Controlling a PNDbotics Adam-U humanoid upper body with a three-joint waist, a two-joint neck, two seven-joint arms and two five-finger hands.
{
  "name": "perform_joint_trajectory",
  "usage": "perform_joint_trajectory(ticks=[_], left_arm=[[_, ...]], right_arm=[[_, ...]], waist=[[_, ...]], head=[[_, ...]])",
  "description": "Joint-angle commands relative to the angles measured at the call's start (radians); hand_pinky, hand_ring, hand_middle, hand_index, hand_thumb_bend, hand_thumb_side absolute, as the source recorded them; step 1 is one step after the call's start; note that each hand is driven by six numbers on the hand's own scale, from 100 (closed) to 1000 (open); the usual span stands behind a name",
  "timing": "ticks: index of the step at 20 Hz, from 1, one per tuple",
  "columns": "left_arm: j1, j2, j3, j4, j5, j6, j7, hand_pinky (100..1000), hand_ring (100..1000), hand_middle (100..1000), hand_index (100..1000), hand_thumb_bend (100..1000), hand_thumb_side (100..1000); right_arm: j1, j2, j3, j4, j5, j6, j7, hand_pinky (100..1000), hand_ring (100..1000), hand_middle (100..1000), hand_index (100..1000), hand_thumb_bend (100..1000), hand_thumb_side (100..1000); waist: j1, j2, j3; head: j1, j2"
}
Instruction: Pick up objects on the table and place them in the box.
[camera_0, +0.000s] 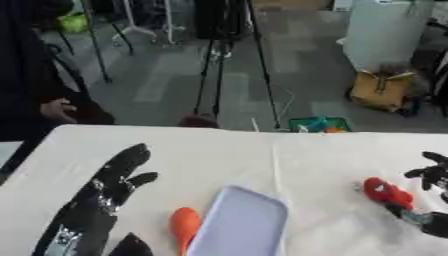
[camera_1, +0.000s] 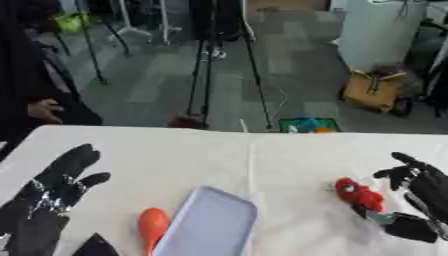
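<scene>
A small red figure (camera_1: 360, 195) lies on the white table at the right. My right hand (camera_1: 422, 195) sits around it from the right, fingers spread and relaxed, with the thumb (camera_1: 407, 227) below the toy; none of them is closed on it. An orange oblong object (camera_0: 184, 225) lies at the lower middle, touching the left edge of a pale lavender tray-like box (camera_0: 241, 223). My left hand (camera_0: 98, 205) rests open at the lower left, fingers straight and pointing up toward the far side.
The table (camera_0: 262, 150) is covered with a white cloth. Beyond its far edge stand tripod legs (camera_0: 214, 70), a yellow bag (camera_0: 381, 90) and a green crate (camera_0: 318, 124). A person in dark clothes (camera_0: 35, 95) sits at the far left.
</scene>
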Motion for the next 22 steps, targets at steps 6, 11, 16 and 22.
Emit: perform_joint_trajectory(ticks=[6,11,16,22], left_arm=[[-0.006,0.021,0.008,-0.014,-0.001,0.000,0.001,902,1000,957,924,138,1000],[-0.007,0.020,0.004,-0.014,0.001,0.000,-0.003,901,1000,957,924,138,1000],[-0.009,0.020,0.002,-0.014,0.003,-0.001,-0.008,901,1000,957,924,137,1000],[-0.010,0.021,0.001,-0.014,0.003,-0.002,-0.010,901,1000,957,924,136,1000]], right_arm=[[-0.007,-0.034,-0.008,-0.023,-0.007,0.001,0.000,857,975,490,801,577,934],[-0.043,-0.055,-0.010,0.014,-0.009,-0.010,0.014,866,977,511,816,572,998],[-0.077,-0.074,-0.015,0.065,-0.007,-0.033,0.032,869,985,517,821,581,996],[-0.088,-0.085,-0.018,0.087,-0.003,-0.040,0.030,869,984,523,821,576,993]], waist=[[-0.002,-0.018,-0.001],[-0.001,-0.017,0.005],[0.000,-0.013,0.012],[-0.001,-0.009,0.015]], head=[[-0.002,-0.005],[-0.012,-0.011],[-0.018,-0.024],[-0.020,-0.033]])
